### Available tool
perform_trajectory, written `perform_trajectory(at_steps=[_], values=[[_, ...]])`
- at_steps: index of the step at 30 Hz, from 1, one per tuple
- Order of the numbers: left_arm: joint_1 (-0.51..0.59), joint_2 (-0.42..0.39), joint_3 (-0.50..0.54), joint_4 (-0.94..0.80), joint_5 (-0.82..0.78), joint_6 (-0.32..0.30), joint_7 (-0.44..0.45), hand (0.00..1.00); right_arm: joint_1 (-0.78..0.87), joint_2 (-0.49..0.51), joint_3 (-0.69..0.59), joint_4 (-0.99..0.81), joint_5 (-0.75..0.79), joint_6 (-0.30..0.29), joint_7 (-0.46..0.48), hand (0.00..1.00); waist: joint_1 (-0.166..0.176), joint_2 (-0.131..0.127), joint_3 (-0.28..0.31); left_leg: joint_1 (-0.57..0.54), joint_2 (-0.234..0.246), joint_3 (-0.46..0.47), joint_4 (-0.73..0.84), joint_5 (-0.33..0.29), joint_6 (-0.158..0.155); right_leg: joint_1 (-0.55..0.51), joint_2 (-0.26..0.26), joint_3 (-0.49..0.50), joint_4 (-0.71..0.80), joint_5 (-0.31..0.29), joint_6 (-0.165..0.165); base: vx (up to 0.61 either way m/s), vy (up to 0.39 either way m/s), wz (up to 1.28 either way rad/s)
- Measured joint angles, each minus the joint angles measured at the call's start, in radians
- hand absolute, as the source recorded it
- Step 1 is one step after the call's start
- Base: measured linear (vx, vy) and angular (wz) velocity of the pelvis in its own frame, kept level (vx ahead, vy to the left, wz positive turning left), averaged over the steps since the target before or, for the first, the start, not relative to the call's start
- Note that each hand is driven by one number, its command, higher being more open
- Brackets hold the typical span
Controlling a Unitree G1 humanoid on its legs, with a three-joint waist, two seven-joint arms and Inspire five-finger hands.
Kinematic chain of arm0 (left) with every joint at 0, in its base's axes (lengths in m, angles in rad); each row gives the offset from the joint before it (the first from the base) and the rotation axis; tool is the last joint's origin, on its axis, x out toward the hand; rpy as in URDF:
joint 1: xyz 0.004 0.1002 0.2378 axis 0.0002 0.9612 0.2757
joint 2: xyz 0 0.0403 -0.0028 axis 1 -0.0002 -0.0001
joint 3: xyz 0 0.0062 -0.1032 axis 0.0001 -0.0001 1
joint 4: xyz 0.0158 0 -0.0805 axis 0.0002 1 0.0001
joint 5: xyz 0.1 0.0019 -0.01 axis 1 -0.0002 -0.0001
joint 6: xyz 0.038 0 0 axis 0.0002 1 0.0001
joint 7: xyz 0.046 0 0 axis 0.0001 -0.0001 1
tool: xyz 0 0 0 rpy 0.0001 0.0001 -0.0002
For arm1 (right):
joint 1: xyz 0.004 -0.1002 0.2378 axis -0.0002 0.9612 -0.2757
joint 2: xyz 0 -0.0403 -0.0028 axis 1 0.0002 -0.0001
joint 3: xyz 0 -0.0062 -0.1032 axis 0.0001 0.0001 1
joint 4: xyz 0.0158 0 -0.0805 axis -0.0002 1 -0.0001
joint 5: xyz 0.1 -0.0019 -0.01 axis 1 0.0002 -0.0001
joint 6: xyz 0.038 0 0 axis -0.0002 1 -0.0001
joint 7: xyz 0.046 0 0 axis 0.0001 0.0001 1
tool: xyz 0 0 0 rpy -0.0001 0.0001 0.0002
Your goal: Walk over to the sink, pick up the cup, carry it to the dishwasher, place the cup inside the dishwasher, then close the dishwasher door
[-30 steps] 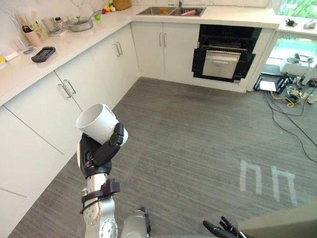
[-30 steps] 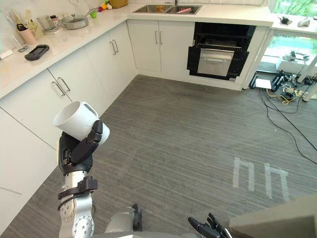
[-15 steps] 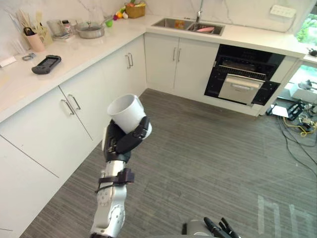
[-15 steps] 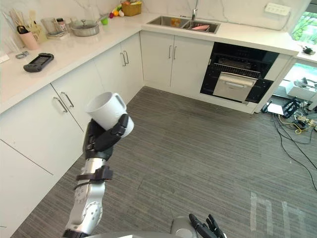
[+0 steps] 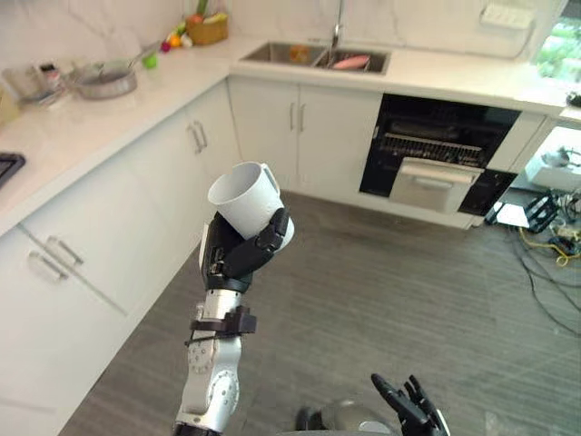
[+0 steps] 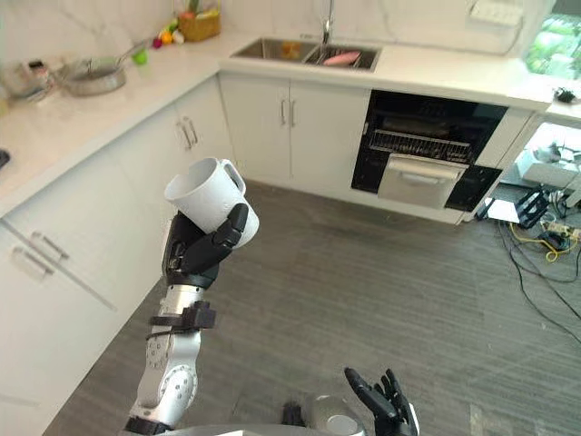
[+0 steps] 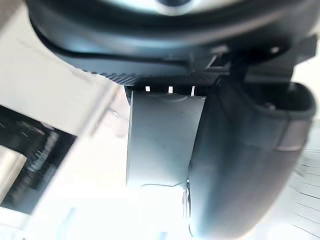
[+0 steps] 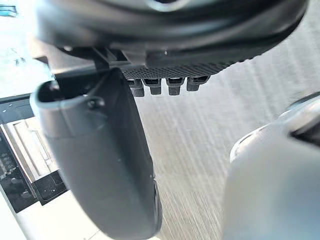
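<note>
place: home kitchen | signs: white cabinets [image 5: 336, 132]; counter [image 5: 445, 77]; sink [image 5: 313, 56]; open dishwasher [image 5: 438, 153]; pan [image 5: 104, 84]

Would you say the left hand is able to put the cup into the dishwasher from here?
Probably not yet. The left hand holds the cup over the floor, well short of the dishwasher by the far cabinets. Its door is open and nothing stands between, so only distance stops it.

Grey wood-grain plank floor [image 5: 408, 300] meets white handled cabinet doors [image 5: 136, 209] under a white L-shaped table [image 5: 91, 127], backed by a pale marbled wall [image 5: 408, 14], with a daylit window [image 5: 558, 54] at its right end.
</note>
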Motion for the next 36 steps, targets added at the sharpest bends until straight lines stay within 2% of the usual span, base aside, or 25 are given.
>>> perform_trajectory(at_steps=[1, 3, 5, 6, 7, 10, 11, 12, 13, 15, 16, 17, 18, 19, 20, 21, 22, 23, 24, 25, 27, 28, 32, 35, 36], values=[[0.014, -0.001, 0.001, -0.005, -0.001, -0.001, -0.009, 0.00, 0.014, -0.010, 0.002, -0.002, -0.001, -0.003, 0.002, 1.00, 0.010, -0.012, -0.006, -0.094, -0.003, 0.013, 0.003, -0.083, 0.034, 0.054, 0.006, 0.018, -0.063, 0.010, 0.016, 0.32, -0.094, -0.31], [0.027, 0.003, 0.013, -0.006, -0.002, -0.003, -0.008, 0.00, 0.012, -0.031, 0.002, -0.003, 0.000, -0.014, 0.012, 1.00, 0.036, -0.013, -0.019, -0.154, -0.017, 0.056, -0.132, -0.152, 0.045, 0.113, 0.005, 0.069, -0.120, 0.014, 0.022, 0.33, -0.068, -0.63], [0.027, 0.016, 0.030, -0.005, -0.006, -0.019, -0.008, 0.00, -0.032, -0.073, 0.003, -0.001, -0.001, -0.030, 0.048, 1.00, 0.044, -0.017, -0.020, -0.183, -0.069, 0.073, -0.493, -0.188, 0.036, 0.177, -0.007, 0.132, -0.174, 0.021, 0.020, 0.50, -0.032, -0.78], [0.025, 0.019, 0.035, -0.002, -0.010, -0.023, -0.009, 0.00, -0.048, -0.093, 0.002, -0.001, 0.000, -0.040, 0.063, 1.00, 0.041, -0.019, -0.021, -0.185, -0.104, 0.063, -0.641, -0.178, 0.030, 0.194, -0.015, 0.154, -0.186, 0.019, 0.025, 0.47, 0.045, -0.61], [0.017, 0.013, 0.036, 0.011, -0.010, -0.023, -0.017, 0.00, -0.088, -0.112, -0.015, 0.010, 0.002, -0.052, 0.079, 1.00, 0.038, -0.024, -0.017, -0.184, -0.163, 0.029, -0.810, -0.085, 0.047, 0.219, -0.029, 0.189, -0.201, 0.013, 0.035, 0.39, 0.072, -0.56], [0.008, 0.011, 0.035, 0.055, -0.010, -0.024, -0.035, 0.00, -0.144, -0.128, -0.045, 0.018, 0.013, -0.073, 0.080, 1.00, 0.034, -0.026, -0.017, -0.153, -0.275, -0.025, -1.021, 0.131, 0.101, 0.246, -0.053, 0.262, -0.200, -0.013, 0.077, 0.44, 0.141, -0.55], [0.000, 0.012, 0.032, 0.082, -0.008, -0.025, -0.043, 0.00, -0.152, -0.121, -0.048, 0.023, 0.018, -0.078, 0.076, 1.00, 0.029, -0.048, -0.024, -0.123, -0.300, -0.018, -1.059, 0.147, 0.111, 0.243, -0.082, 0.274, -0.180, -0.036, 0.103, 0.48, 0.098, -0.14], [-0.014, 0.012, 0.022, 0.106, -0.005, -0.025, -0.043, 0.00, -0.154, -0.118, -0.048, 0.027, 0.018, -0.082, 0.077, 1.00, 0.023, -0.063, -0.014, -0.101, -0.312, -0.016, -1.052, 0.121, 0.129, 0.238, -0.097, 0.270, -0.122, -0.049, 0.127, 0.47, 0.065, 0.00], [-0.019, 0.018, 0.018, 0.120, -0.005, -0.025, -0.043, 0.00, -0.154, -0.111, -0.048, 0.034, 0.017, -0.081, 0.077, 1.00, 0.023, -0.072, -0.008, -0.087, -0.315, -0.017, -1.039, 0.105, 0.131, 0.237, -0.102, 0.265, -0.081, -0.049, 0.130, 0.55, 0.009, 0.12], [-0.021, 0.043, 0.012, 0.155, -0.006, -0.022, -0.043, 0.00, -0.134, -0.063, -0.050, 0.039, 0.018, -0.081, 0.076, 1.00, 0.017, -0.104, 0.004, -0.018, -0.311, -0.012, -0.947, 0.000, 0.126, 0.167, -0.125, 0.164, 0.244, 0.011, 0.181, 0.51, 0.022, 0.07], [-0.021, 0.052, 0.007, 0.157, -0.005, -0.022, -0.043, 0.00, -0.118, -0.053, -0.049, 0.038, 0.017, -0.082, 0.078, 1.00, 0.014, -0.113, 0.000, 0.005, -0.311, -0.013, -0.939, -0.026, 0.133, 0.120, -0.149, 0.132, 0.374, 0.059, 0.171, 0.44, 0.004, 0.14], [-0.024, 0.056, -0.003, 0.156, -0.005, -0.022, -0.041, 0.00, -0.100, -0.053, -0.048, 0.034, 0.015, -0.086, 0.083, 1.00, 0.003, -0.108, -0.003, 0.069, -0.304, -0.038, -0.970, -0.072, 0.119, 0.022, -0.208, 0.072, 0.620, 0.177, 0.119, 0.45, -0.054, 0.17], [-0.027, 0.057, -0.003, 0.159, -0.004, -0.022, -0.038, 0.00, -0.088, -0.058, -0.043, 0.032, 0.012, -0.087, 0.083, 1.00, -0.001, -0.112, -0.004, 0.120, -0.312, -0.044, -0.995, -0.087, 0.106, -0.074, -0.281, 0.054, 0.784, 0.097, 0.073, 0.45, -0.100, 0.21], [-0.027, 0.056, -0.004, 0.164, -0.004, -0.022, -0.034, 0.00, -0.080, -0.063, -0.037, 0.028, 0.012, -0.087, 0.083, 1.00, -0.008, -0.104, -0.007, 0.132, -0.306, -0.054, -1.000, -0.092, 0.105, -0.121, -0.301, 0.055, 0.809, 0.049, 0.083, 0.43, -0.129, 0.35], [-0.029, 0.050, -0.003, 0.172, -0.002, -0.022, -0.027, 0.00, -0.070, -0.069, -0.014, 0.011, 0.012, -0.087, 0.083, 1.00, -0.029, -0.070, -0.005, 0.142, -0.266, -0.077, -0.995, -0.101, 0.092, -0.196, -0.304, 0.057, 0.747, -0.029, 0.117, 0.44, -0.140, 0.41], [-0.028, 0.047, 0.002, 0.176, -0.001, -0.022, -0.015, 0.00, -0.063, -0.067, 0.015, -0.013, 0.012, -0.087, 0.084, 1.00, -0.040, -0.053, 0.006, 0.148, -0.225, -0.073, -0.968, -0.118, 0.067, -0.239, -0.287, 0.061, 0.545, -0.065, 0.163, 0.55, -0.188, 0.35], [-0.023, 0.050, 0.010, 0.176, -0.001, -0.022, -0.006, 0.00, -0.052, -0.065, 0.047, -0.034, 0.012, -0.087, 0.084, 1.00, -0.040, -0.059, 0.003, 0.148, -0.205, -0.063, -0.930, -0.150, 0.036, -0.236, -0.277, 0.062, 0.314, -0.036, 0.173, 0.48, -0.177, 0.01], [-0.017, 0.064, 0.025, 0.169, -0.001, -0.023, 0.003, 0.00, -0.027, -0.056, 0.082, -0.066, 0.011, -0.087, 0.084, 1.00, -0.039, -0.100, -0.006, 0.153, -0.204, -0.053, -0.882, -0.197, 0.008, -0.211, -0.276, 0.068, 0.051, 0.163, 0.143, 0.50, -0.225, -0.22], [-0.018, 0.056, 0.043, 0.204, -0.002, -0.026, 0.012, 0.00, -0.039, -0.071, 0.100, -0.069, 0.010, -0.084, 0.082, 1.00, -0.041, -0.067, 0.008, 0.169, -0.147, -0.055, -0.843, -0.237, -0.010, -0.169, -0.229, 0.054, 0.043, 0.169, 0.115, 0.46, -0.220, -0.40], [-0.016, 0.069, 0.047, 0.234, 0.000, -0.021, 0.015, 0.00, -0.052, -0.068, 0.106, -0.075, 0.010, -0.084, 0.081, 1.00, -0.034, -0.060, -0.001, 0.172, -0.136, -0.054, -0.871, -0.246, -0.014, -0.136, -0.198, 0.061, -0.006, 0.176, 0.102, 0.44, -0.225, -0.41], [-0.010, 0.077, 0.044, 0.236, 0.001, -0.020, 0.012, 0.00, -0.070, -0.066, 0.099, -0.096, 0.011, -0.092, 0.083, 1.00, -0.035, -0.063, 0.007, 0.158, -0.149, -0.048, -0.961, -0.204, -0.003, -0.129, -0.179, 0.072, -0.025, 0.176, 0.101, 0.24, -0.121, -0.38], [-0.005, 0.081, 0.045, 0.245, 0.001, -0.021, 0.002, 0.00, -0.088, -0.067, 0.089, -0.098, 0.012, -0.091, 0.080, 1.00, -0.016, -0.061, 0.012, 0.166, -0.142, -0.035, -0.978, -0.173, -0.003, -0.117, -0.154, 0.092, -0.044, 0.174, 0.099, 0.16, -0.057, -0.33], [0.016, 0.082, 0.051, 0.250, 0.000, -0.039, -0.026, 0.00, -0.085, -0.074, 0.092, -0.106, 0.026, -0.084, 0.064, 1.00, -0.019, -0.052, 0.016, 0.181, -0.117, -0.036, -0.941, -0.182, -0.016, -0.041, -0.127, 0.080, -0.125, 0.176, 0.103, 0.13, -0.016, -0.01], [0.057, 0.073, 0.058, 0.227, -0.002, -0.069, -0.040, 0.00, -0.056, -0.067, 0.113, -0.166, 0.034, -0.066, 0.058, 1.00, -0.008, -0.022, 0.009, 0.161, -0.073, -0.010, -0.820, -0.248, -0.050, -0.025, -0.094, 0.088, -0.123, 0.122, 0.102, 0.06, 0.009, -0.13], [0.062, 0.069, 0.053, 0.221, -0.001, -0.069, -0.041, 0.00, -0.038, -0.059, 0.113, -0.186, 0.034, -0.054, 0.056, 1.00, 0.003, -0.024, 0.014, 0.074, -0.051, -0.014, -0.624, -0.246, -0.043, -0.010, -0.095, 0.091, -0.126, 0.117, 0.100, 0.09, -0.013, -0.05]])
